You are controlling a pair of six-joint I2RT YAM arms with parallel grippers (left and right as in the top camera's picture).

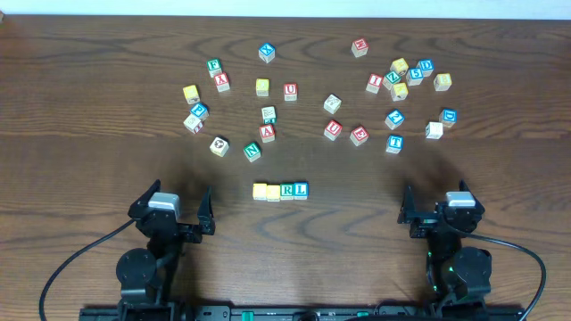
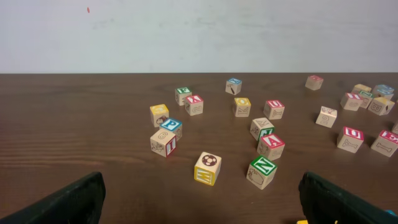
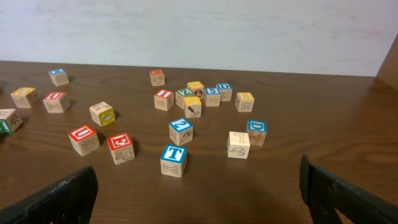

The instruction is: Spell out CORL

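Four cubes stand in a row near the table's front middle in the overhead view: two yellow-faced cubes (image 1: 260,191) (image 1: 273,192), a green R cube (image 1: 286,190) and a blue L cube (image 1: 301,189), touching side by side. My left gripper (image 1: 169,212) is open and empty at the front left, well left of the row. My right gripper (image 1: 442,214) is open and empty at the front right. In the left wrist view (image 2: 199,205) only a yellow and a blue sliver of the row show at the bottom right edge. The row is out of the right wrist view (image 3: 199,199).
Many loose letter cubes are scattered across the far half of the table. A green N cube (image 1: 252,151) (image 2: 262,171) and a yellow cube with a ball picture (image 2: 208,168) lie nearest the left gripper. A blue T cube (image 3: 173,160) (image 1: 393,142) lies nearest the right gripper.
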